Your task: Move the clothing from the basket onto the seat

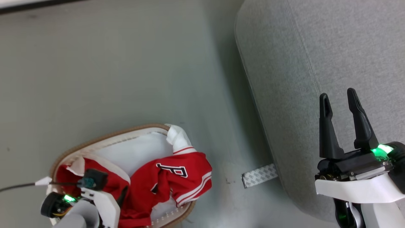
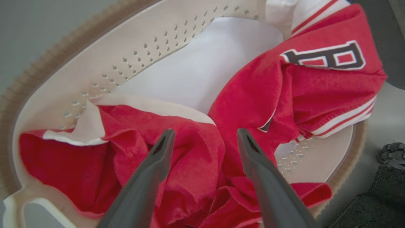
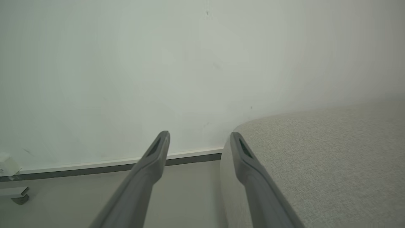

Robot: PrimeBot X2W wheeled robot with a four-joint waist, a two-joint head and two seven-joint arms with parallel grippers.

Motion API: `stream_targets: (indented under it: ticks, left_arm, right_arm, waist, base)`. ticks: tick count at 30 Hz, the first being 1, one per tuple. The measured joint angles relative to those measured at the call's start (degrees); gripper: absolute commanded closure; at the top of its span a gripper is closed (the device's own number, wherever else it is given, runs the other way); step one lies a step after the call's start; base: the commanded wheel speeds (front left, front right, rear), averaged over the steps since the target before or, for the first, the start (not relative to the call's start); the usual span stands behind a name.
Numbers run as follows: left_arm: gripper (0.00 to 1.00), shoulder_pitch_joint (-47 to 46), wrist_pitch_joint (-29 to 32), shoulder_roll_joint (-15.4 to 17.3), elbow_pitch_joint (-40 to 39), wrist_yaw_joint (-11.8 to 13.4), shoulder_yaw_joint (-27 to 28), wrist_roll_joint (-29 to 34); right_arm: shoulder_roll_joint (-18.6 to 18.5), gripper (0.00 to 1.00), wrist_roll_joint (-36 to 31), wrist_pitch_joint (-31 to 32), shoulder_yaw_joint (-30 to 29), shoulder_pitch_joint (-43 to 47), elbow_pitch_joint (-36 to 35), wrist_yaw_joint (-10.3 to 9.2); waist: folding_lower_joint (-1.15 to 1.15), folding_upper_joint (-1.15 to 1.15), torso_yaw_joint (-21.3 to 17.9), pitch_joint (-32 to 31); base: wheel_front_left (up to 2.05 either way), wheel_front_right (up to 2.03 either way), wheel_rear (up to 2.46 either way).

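The clothing (image 1: 177, 177), a red jersey with white trim and a black letter, lies crumpled in the basket (image 1: 104, 137) at the lower left, one side draped over the rim. In the left wrist view my left gripper (image 2: 205, 134) stands open just above the jersey's (image 2: 316, 85) red folds, inside the basket's perforated wall (image 2: 142, 53), gripping nothing. My right gripper (image 1: 340, 98) is open and empty over the grey seat (image 1: 316, 47) at the right. The right wrist view shows that gripper (image 3: 199, 136) at the seat's rounded edge (image 3: 316, 158).
The basket's pale plain bottom shows beside the jersey. A patterned strip (image 1: 259, 175) lies on the grey floor at the seat's base. A black cable (image 1: 19, 186) runs from my left wrist. A wall with a baseboard (image 3: 95, 166) stands beyond the seat.
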Motion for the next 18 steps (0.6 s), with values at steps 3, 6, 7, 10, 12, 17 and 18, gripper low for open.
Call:
stream_targets:
  ticks: [3, 6, 7, 10, 12, 17, 18]
  left_arm:
    - [0.0, -2.7, 2.2, 1.6, 2.6, 0.0, -3.5, -2.8]
    - [0.0, -5.1, 3.6, 2.9, 5.0, 0.0, -5.7, -5.4]
    - [0.0, -6.0, 3.6, 3.4, 5.8, 0.0, -6.0, -6.1]
    - [0.0, -8.3, 3.9, 4.5, 7.7, 0.0, -8.0, -8.2]
    - [0.0, -9.2, 4.1, 5.1, 8.6, 0.0, -9.9, -8.7]
    - [0.0, -11.8, 5.3, 5.0, 11.3, 0.0, -15.0, -11.9]
    - [0.0, -12.0, 5.5, 5.0, 11.6, 0.0, -15.8, -12.3]
  right_arm:
    - [0.0, 0.0, 0.5, 0.0, 0.5, -0.5, -0.5, 0.0]
    - [0.0, 0.0, 0.8, 0.0, 0.7, -1.2, -1.0, 0.0]
    - [0.0, 0.0, 0.9, 0.0, 0.7, -1.3, -1.1, 0.0]
    - [0.0, 0.0, 1.2, 0.0, 1.0, -2.2, -1.4, 0.0]
    - [0.0, 0.0, 1.2, 0.0, 1.2, -2.4, -1.6, 0.0]
    - [0.0, 0.0, 1.2, 0.0, 1.2, -2.7, -1.7, 0.0]
    - [0.0, 0.0, 1.2, 0.0, 1.3, -2.7, -1.7, 0.0]
  waist:
    - [0.0, 0.0, -0.7, 2.7]
    - [0.0, 0.0, -1.1, 5.3]
    - [0.0, 0.0, -1.2, 6.1]
    - [0.0, 0.0, -1.6, 8.2]
    - [0.0, 0.0, -1.8, 9.4]
    - [0.0, 0.0, -1.9, 11.2]
    - [-0.01, 0.0, -1.9, 11.2]
  base:
    - [0.0, 0.0, 0.0]
    - [0.0, 0.0, 0.0]
    - [0.0, 0.0, 0.0]
    - [0.0, 0.0, 0.0]
    - [0.0, 0.0, 0.0]
    - [0.0, 0.0, 0.0]
    - [0.0, 0.0, 0.0]
